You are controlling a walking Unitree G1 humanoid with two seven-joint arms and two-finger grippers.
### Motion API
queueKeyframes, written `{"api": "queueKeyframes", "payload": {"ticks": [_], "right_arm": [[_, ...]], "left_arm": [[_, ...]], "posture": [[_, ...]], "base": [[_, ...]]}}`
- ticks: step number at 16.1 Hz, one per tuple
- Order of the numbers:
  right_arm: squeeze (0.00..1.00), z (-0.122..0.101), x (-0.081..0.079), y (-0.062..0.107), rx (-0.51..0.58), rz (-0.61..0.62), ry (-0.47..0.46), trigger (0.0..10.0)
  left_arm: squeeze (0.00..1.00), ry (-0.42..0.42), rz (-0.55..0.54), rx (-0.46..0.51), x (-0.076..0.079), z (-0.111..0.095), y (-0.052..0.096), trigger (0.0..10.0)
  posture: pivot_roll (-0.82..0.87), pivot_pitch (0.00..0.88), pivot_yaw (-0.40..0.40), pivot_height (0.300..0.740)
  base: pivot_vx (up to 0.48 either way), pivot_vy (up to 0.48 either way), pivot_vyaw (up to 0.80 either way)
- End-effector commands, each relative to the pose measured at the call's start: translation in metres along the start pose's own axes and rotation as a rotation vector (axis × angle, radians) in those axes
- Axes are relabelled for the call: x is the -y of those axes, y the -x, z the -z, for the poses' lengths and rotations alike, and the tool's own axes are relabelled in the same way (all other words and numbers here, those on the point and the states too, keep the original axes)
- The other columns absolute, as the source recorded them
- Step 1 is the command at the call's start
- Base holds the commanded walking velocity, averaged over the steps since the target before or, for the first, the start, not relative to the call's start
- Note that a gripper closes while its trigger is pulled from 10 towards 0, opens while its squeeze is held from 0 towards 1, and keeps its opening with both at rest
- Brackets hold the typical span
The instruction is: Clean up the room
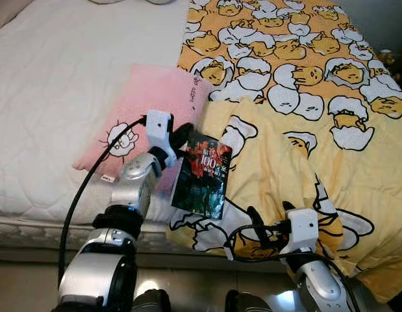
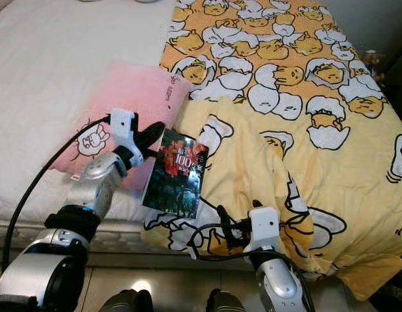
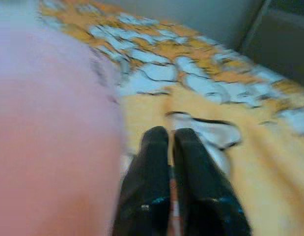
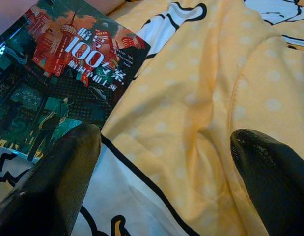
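1. The left tool [image 1: 182, 135] has its fingers pinched nearly together above the top corner of the book [image 1: 202, 175], holding nothing.
2. The book lies just beyond that tool, over the yellow blanket [image 1: 304, 162] and beside the pink pillow [image 1: 149, 104].
3. The right tool [image 4: 161, 172] hovers wide open and empty over the blanket, with the book off to one side.
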State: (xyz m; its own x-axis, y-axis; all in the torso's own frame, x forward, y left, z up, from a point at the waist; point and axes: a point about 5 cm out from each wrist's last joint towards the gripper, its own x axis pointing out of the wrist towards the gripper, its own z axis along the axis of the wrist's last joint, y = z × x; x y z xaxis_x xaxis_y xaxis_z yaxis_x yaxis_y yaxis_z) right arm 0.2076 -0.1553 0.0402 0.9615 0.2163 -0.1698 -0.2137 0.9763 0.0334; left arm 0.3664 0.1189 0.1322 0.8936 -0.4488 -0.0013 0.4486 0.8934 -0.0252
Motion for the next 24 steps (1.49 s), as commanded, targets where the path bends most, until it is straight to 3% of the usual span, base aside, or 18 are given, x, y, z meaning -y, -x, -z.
{"api": "queueKeyframes", "payload": {"ticks": [1,3,5,8,11,14,16,20,23,24], "right_arm": [[0.00,0.006,0.003,0.005,-0.019,0.018,0.001,10.0],[0.00,0.007,0.004,0.005,-0.019,0.026,0.003,10.0],[0.00,0.007,0.005,0.005,-0.017,0.036,0.003,10.0],[0.00,0.007,0.006,0.004,-0.017,0.036,0.006,10.0],[0.00,0.008,0.007,0.004,-0.020,0.033,0.012,10.0],[0.00,0.010,0.005,0.004,-0.021,0.029,0.012,10.0],[0.00,0.009,0.005,0.004,-0.019,0.029,0.012,10.0],[0.00,0.011,0.004,0.011,-0.028,0.037,0.007,10.0],[0.00,0.013,0.003,0.019,-0.038,0.043,0.007,10.0],[0.00,0.013,0.004,0.021,-0.042,0.048,0.009,10.0]], "left_arm": [[1.00,-0.173,-0.024,0.048,0.002,-0.009,0.004,10.0],[1.00,-0.221,-0.044,0.040,0.005,-0.005,0.011,10.0],[1.00,-0.247,-0.031,-0.022,0.012,0.015,0.023,10.0],[1.00,-0.280,-0.007,-0.032,0.023,0.029,0.032,10.0],[1.00,-0.276,0.012,-0.050,0.049,0.042,0.042,10.0],[1.00,-0.232,-0.051,-0.150,0.045,0.063,0.042,10.0],[1.00,-0.254,-0.080,-0.210,0.042,0.074,0.043,10.0],[1.00,-0.287,-0.205,-0.241,0.023,0.076,0.040,10.0],[1.00,-0.175,-0.185,-0.291,0.027,0.087,0.036,10.0],[0.00,-0.126,-0.171,-0.310,0.030,0.089,0.035,10.0]], "posture": [[-0.11,0.112,-0.001,0.740],[-0.11,0.105,0.006,0.740],[-0.11,0.097,0.009,0.740],[-0.10,0.090,0.008,0.740],[-0.10,0.081,0.008,0.740],[-0.10,0.075,0.009,0.740],[-0.11,0.082,0.007,0.740],[-0.13,0.110,0.004,0.740],[-0.16,0.133,0.001,0.740],[-0.16,0.136,0.000,0.740]], "base": [[0.000,0.000,0.00],[0.000,0.000,0.00],[0.000,0.000,0.00],[0.000,0.000,0.00],[0.000,0.000,0.00],[0.000,0.000,0.00],[0.000,0.000,0.00],[0.000,0.000,0.00],[0.000,0.000,0.00],[0.000,0.000,0.00]]}}
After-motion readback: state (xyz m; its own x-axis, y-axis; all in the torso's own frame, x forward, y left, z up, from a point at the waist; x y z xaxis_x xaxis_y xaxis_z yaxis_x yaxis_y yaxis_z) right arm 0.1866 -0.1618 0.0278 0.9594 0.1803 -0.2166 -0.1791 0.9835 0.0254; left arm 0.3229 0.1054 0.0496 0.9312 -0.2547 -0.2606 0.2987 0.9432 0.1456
